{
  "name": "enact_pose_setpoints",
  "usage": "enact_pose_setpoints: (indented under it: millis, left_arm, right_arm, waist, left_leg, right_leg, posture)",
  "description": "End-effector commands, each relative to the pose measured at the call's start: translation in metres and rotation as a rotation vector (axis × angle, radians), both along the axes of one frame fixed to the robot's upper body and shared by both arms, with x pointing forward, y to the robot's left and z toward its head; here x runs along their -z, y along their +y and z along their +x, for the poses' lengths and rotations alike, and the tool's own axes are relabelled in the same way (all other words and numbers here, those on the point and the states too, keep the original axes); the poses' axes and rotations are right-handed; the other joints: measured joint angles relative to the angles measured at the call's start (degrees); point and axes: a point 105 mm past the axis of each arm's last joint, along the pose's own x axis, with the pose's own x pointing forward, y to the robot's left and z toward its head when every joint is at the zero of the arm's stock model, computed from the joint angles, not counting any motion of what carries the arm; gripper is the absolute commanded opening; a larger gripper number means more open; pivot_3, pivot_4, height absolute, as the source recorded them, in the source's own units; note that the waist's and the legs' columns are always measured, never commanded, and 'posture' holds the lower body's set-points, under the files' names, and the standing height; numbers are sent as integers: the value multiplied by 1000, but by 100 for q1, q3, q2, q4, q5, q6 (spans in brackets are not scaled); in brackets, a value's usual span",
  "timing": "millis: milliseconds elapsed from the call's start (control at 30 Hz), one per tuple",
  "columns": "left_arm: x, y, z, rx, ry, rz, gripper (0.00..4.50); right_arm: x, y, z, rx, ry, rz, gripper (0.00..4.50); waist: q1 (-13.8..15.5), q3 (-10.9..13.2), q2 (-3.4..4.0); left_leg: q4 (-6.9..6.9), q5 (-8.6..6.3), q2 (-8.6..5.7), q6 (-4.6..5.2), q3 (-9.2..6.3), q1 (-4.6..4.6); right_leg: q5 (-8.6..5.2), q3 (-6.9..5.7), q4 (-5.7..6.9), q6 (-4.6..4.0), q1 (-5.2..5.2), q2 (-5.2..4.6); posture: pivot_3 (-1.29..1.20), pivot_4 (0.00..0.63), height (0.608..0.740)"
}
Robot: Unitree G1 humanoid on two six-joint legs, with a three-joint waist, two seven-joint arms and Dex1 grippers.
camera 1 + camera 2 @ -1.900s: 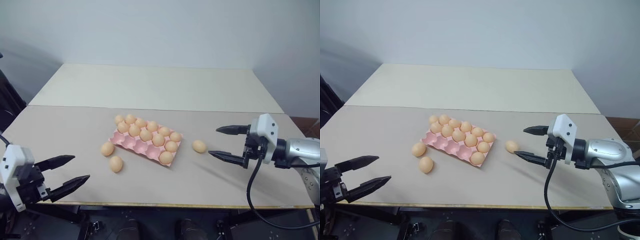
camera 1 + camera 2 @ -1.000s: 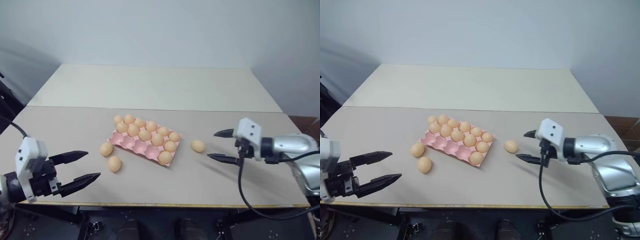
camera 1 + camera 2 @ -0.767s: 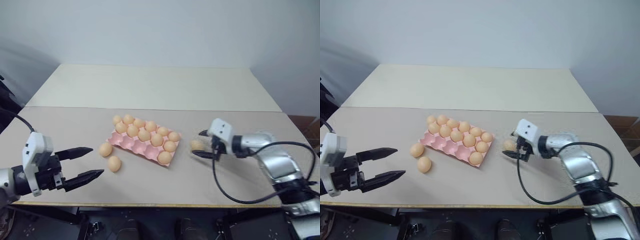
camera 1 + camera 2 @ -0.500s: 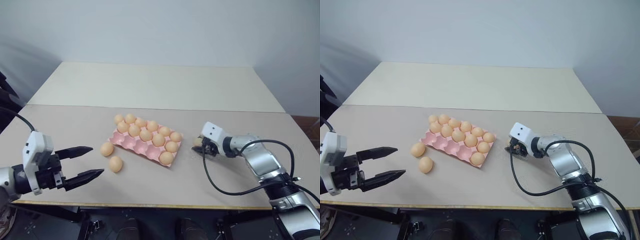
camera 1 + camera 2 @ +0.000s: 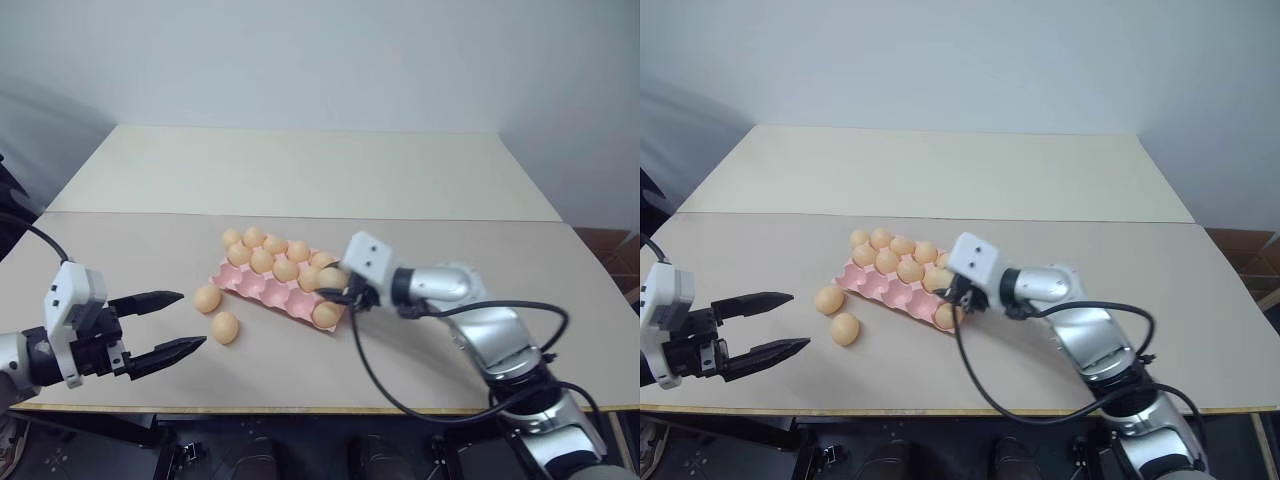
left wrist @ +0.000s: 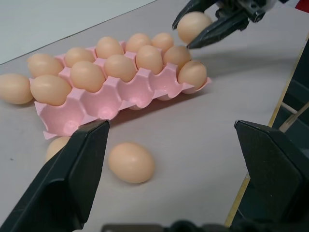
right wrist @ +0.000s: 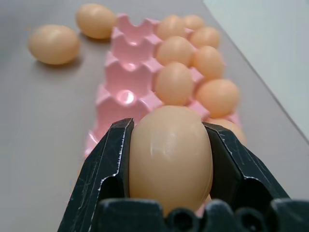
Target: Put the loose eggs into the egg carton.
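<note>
The pink egg carton point(image 5: 262, 285) lies mid-table with several eggs in its back cups and empty cups along its near row point(image 7: 123, 72). My right gripper point(image 5: 336, 287) is shut on one light orange egg point(image 7: 170, 157) and holds it just above the carton's right end; the left wrist view shows that egg point(image 6: 194, 26) lifted clear of the cups. Two loose eggs point(image 5: 207, 298) point(image 5: 224, 327) rest on the table beside the carton's left end. My left gripper point(image 5: 192, 319) hangs open near the front left edge, a short way from those eggs, with nothing between its fingers.
The beige table point(image 5: 420, 355) is bare to the right of the carton and along its front edge. A lighter second tabletop point(image 5: 310, 170) adjoins it at the back, below a plain wall.
My right gripper shut on the egg lying right of the carton, lifted it and carried it left over the carton's right end. The left gripper moved a little to the right, open.
</note>
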Motion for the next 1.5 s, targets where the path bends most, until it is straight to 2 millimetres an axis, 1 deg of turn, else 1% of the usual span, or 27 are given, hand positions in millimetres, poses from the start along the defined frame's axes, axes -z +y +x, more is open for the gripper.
enact_pose_setpoints:
  millis: [33,67,100,133,200,300,400,433,500,600,633,733,800,833,933,1000,1133,1233,1333,1400,1467,1500]
  left_arm:
    - [-7,0,0,16,-37,9,4500]
    - [-7,0,0,16,-37,11,4500]
    - [-7,0,-1,15,-38,11,4500]
    - [-7,0,-1,15,-38,11,4500]
    - [-6,0,-1,14,-36,11,4500]
    - [-5,0,-2,13,-33,11,4500]
    - [-4,2,-1,7,-31,14,4500]
    - [-4,3,-1,6,-30,15,4500]
    - [-5,7,-1,-10,-29,19,4500]
    - [-5,22,-1,-70,-46,29,4500]
    - [-5,26,-2,-84,-54,37,4500]
    - [-3,36,-6,-101,-76,60,4500]
    - [-1,40,-7,-112,-70,62,4500]
    - [0,41,-7,-117,-63,63,4500]
    - [5,41,-9,-113,-46,77,4500]
    - [7,39,-9,-105,-41,77,4500]
    - [12,30,-4,-89,-30,84,4500]
    - [23,21,8,-109,3,100,4500]
    - [36,5,21,-112,24,94,4500]
    - [47,-4,36,-142,34,106,4500]
    - [53,-10,45,-156,33,116,4500]
    - [56,-13,49,-152,52,103,4500]
  right_arm:
    - [-3,12,8,21,-55,-12,1972]
    - [-3,15,8,18,-58,-12,1972]
    - [-4,19,9,15,-58,-6,2612]
    - [-4,23,9,14,-59,-5,2851]
    - [-6,28,13,25,-72,4,3482]
    - [-18,30,14,43,-84,55,4475]
    - [-37,16,8,39,-85,119,4475]
    - [-41,12,6,39,-86,132,4475]
    - [-48,-2,-1,27,-99,156,4475]
    - [-56,-33,-15,1,-86,183,4475]
    - [-57,-40,-18,-7,-88,184,4475]
    - [-53,-78,-34,-81,-86,162,4475]
    - [-50,-100,-42,-110,-57,155,4475]
    - [-47,-109,-45,-118,-42,144,4475]
    - [-40,-127,-51,-122,-10,106,4475]
    - [-38,-131,-52,-115,-3,101,4475]
    - [-39,-127,-53,-120,-10,116,4475]
    - [-38,-126,-52,-118,-15,115,4475]
    - [-40,-125,-50,-117,-25,118,4475]
    - [-41,-124,-50,-117,-33,121,4475]
    - [-42,-123,-50,-118,-36,124,4475]
    - [-42,-122,-51,-120,-37,124,4475]
  waist:
    - [-5,0,0]
    - [-8,0,0]
    - [-12,0,0]
    - [-21,0,0]
    - [-35,0,0]
    - [-40,0,0]
    - [-31,0,0]
    - [-25,0,0]
    - [-14,-1,-1]
    - [0,-1,-1]
    - [1,-1,-1]
    - [17,-1,-2]
    - [33,-1,-2]
    - [35,-1,-2]
    - [26,-2,-3]
    - [19,-2,-3]
    - [30,-2,-3]
    - [53,-2,-3]
    - [77,-3,-5]
    - [80,-3,-5]
    - [82,-6,-9]
    - [80,-7,-11]
  left_leg:
    - [0,0,1,0,3,0]
    - [0,0,1,0,6,-1]
    - [0,1,1,-1,9,0]
    - [0,1,2,-1,9,0]
    - [0,1,5,-1,10,0]
    - [0,0,8,-1,11,0]
    - [0,1,7,-1,11,-2]
    - [0,0,7,-1,11,-3]
    - [0,0,6,-1,14,-2]
    - [-1,0,7,-2,14,-2]
    - [-1,0,7,-2,14,-3]
    - [-3,-1,8,-3,16,0]
    - [-3,-1,7,-3,18,2]
    - [-2,-1,7,-3,20,4]
    - [-2,-1,8,-3,22,15]
    - [-2,-1,8,-3,24,23]
    - [-2,-1,9,-3,25,25]
    - [-2,-1,7,-3,32,24]
    - [-1,-1,4,-3,35,18]
    - [-1,-1,3,-3,38,17]
    - [-1,-1,1,-3,39,19]
    - [-1,-1,2,-2,39,19]
  right_leg:
    - [1,2,0,-1,-1,1]
    - [3,5,0,-5,-4,1]
    - [5,8,0,-7,-5,2]
    - [5,8,-1,-8,-6,2]
    - [6,9,0,-8,-6,5]
    - [7,9,2,-9,-8,8]
    - [7,8,1,-9,-8,6]
    - [7,8,0,-8,-8,5]
    - [8,9,-4,-8,-6,4]
    - [7,8,-5,-8,-7,5]
    - [6,8,-6,-8,-8,5]
    - [2,10,-9,-15,-7,5]
    - [-16,13,-10,-44,-5,4]
    - [-16,15,-9,-44,-5,4]
    - [-15,20,-4,-44,0,6]
    - [-16,24,-2,-44,2,7]
    - [-16,30,1,-44,1,8]
    - [-15,34,-2,-44,1,6]
    - [-13,36,-5,-41,2,5]
    - [-10,39,-8,-36,2,4]
    - [-8,43,-5,-33,2,6]
    - [6,44,-4,-11,2,7]
  posture:
    - [0,150,740]
    - [0,150,740]
    - [0,150,740]
    - [0,150,740]
    - [0,150,740]
    - [0,150,740]
    - [0,150,740]
    - [0,150,740]
    - [0,150,740]
    - [0,150,740]
    - [0,150,740]
    - [0,150,740]
    - [0,150,740]
    - [0,150,740]
    - [0,150,740]
    - [0,150,740]
    - [0,150,740]
    - [0,150,740]
    - [0,150,740]
    - [0,150,740]
    - [0,150,740]
    - [0,150,740]
